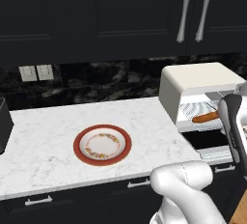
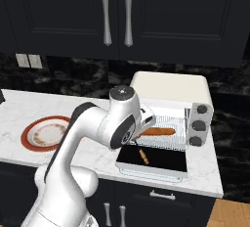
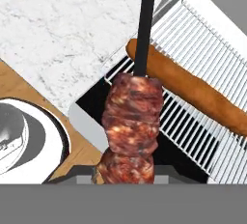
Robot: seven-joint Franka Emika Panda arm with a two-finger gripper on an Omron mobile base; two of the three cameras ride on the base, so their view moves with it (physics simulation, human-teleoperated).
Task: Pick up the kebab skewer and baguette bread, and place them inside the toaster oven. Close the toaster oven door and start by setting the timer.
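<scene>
In the hand view my gripper [image 3: 125, 172] is shut on the kebab skewer [image 3: 131, 121]. Its reddish-brown meat chunks sit close to the camera and its dark stick runs away over the front edge of the wire rack [image 3: 202, 39]. The baguette bread [image 3: 193, 90] [image 2: 157, 131] [image 1: 206, 117] lies across that rack inside the cream-white toaster oven [image 2: 171, 85] [image 1: 198, 80]. The toaster oven door [image 2: 161, 161] [image 1: 210, 140] is folded down flat. The skewer [image 2: 143, 156] shows small above the door's dark glass, below my hand.
A red-rimmed plate [image 1: 80, 145] [image 2: 25, 134] sits on the white marble counter [image 1: 43, 141], left of the oven. Three dark knobs [image 2: 198, 124] line the oven's right side. A dark toaster [image 1: 4, 124] stands at the far left. My forearm [image 1: 232, 121] stands before the oven.
</scene>
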